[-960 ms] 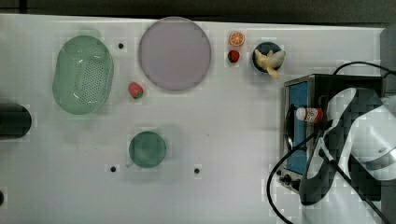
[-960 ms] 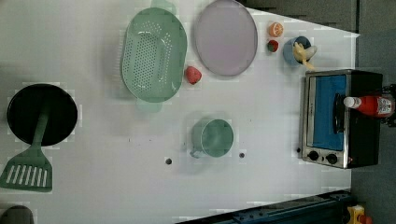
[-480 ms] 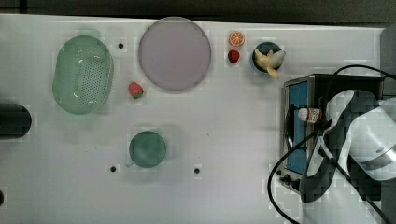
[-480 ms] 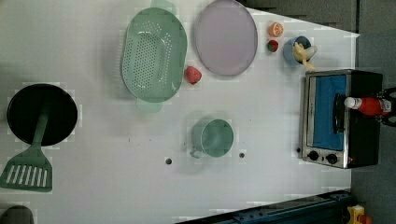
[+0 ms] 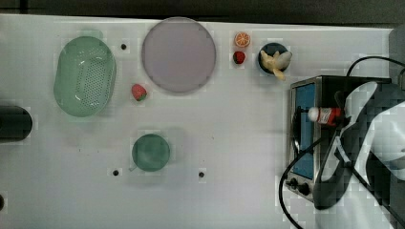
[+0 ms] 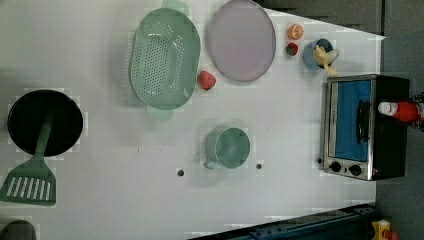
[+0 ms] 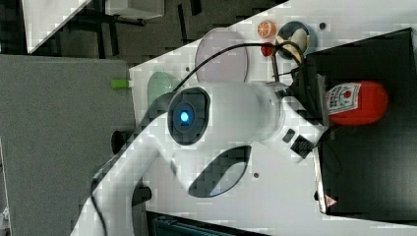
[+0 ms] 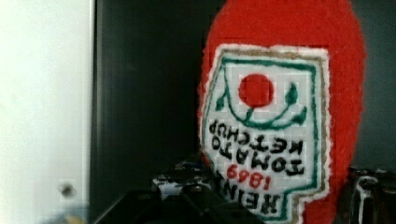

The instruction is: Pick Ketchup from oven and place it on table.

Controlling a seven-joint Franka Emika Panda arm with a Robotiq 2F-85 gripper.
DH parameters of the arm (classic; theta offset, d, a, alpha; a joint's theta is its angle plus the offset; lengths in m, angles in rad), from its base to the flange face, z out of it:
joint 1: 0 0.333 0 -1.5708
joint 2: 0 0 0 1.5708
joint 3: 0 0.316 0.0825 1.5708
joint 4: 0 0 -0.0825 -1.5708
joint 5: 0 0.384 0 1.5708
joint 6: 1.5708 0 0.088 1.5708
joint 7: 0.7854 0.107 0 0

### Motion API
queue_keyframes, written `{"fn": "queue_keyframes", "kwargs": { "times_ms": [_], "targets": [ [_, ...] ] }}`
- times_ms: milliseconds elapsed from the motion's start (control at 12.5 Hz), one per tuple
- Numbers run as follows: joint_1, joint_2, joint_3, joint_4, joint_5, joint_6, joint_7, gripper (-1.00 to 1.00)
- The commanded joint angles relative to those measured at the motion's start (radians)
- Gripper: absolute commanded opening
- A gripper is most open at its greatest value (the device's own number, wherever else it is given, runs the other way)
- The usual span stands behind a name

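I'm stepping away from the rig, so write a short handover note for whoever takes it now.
Tool: closed on the ketchup bottle, fingers either side of its body.
Ketchup: lying on top of the oven, cap toward the glass door side.
Table: bare white stretch between the green mug and the oven.
Done: the reach and the grip.
Left: lift the bottle off the oven, carry it over, set it on the table, release.

A robot lab: white table (image 5: 239, 143) with bolt holes, toy kitchenware, bare grey surroundings.
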Motion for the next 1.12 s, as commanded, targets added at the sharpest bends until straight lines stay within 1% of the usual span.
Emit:
{"fn": "queue_keyframes", "kwargs": {
  "times_ms": [80,240,320,480,720,960,1120],
  "targets": [
    [0.033,-0.1,0.002,0.17,-0.026,-0.18,0.023,0.27],
    [0.084,-0.142,0.022,0.24,-0.048,-0.272,0.023,0.27],
    [0.112,-0.165,0.042,0.256,-0.048,-0.285,0.023,0.26],
    [0.168,-0.209,0.101,0.257,-0.048,-0.303,0.023,0.27],
    [0.23,-0.237,0.2,0.256,-0.049,-0.395,0.023,0.26],
    [0.278,-0.238,0.276,0.226,-0.065,-0.436,0.023,0.27],
    [0.305,-0.238,0.313,0.155,-0.124,-0.431,0.023,0.26]
  ]
}}
